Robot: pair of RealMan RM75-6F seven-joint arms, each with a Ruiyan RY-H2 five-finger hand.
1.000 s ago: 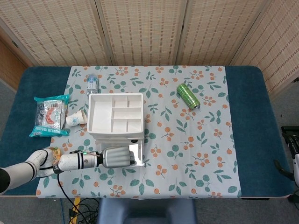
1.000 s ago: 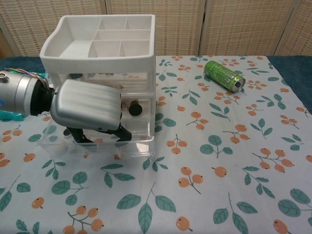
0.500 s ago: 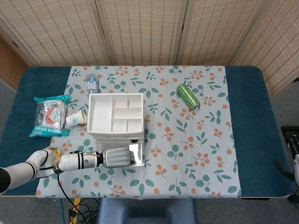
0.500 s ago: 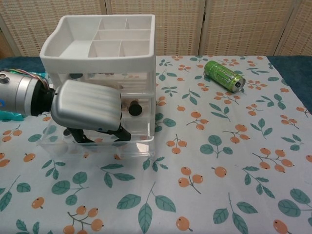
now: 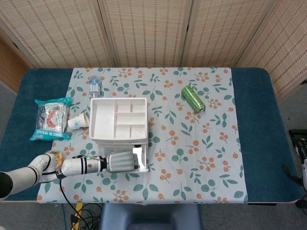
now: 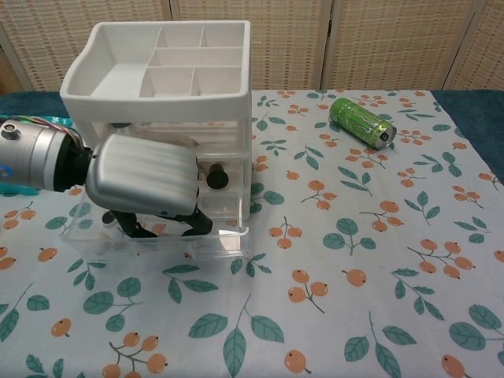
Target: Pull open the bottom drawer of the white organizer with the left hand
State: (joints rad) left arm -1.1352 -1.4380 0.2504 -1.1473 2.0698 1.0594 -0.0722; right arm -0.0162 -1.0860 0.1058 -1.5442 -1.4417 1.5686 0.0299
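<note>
The white organizer [image 5: 119,120] [image 6: 169,71] stands left of the table's middle, its top tray divided into compartments. Its clear bottom drawer [image 6: 157,240] [image 5: 142,158] sticks out toward me from the frame. My left hand [image 6: 146,179] [image 5: 120,161] lies over the drawer's front, silver back up, its dark fingers [image 6: 197,222] hooked down over the front wall. A small dark item [image 6: 218,178] sits inside the drawer. My right hand is at the right edge of the head view.
A green can [image 5: 193,98] [image 6: 361,121] lies on its side at the right. A water bottle [image 5: 94,85], a paper cup [image 5: 78,122] and a snack bag [image 5: 50,118] sit to the organizer's left. The floral cloth [image 5: 192,158] covers the table.
The left hand has hardly moved, and the whole organizer has shifted a little toward me. The organizer's top shifted slightly left in the chest view.
</note>
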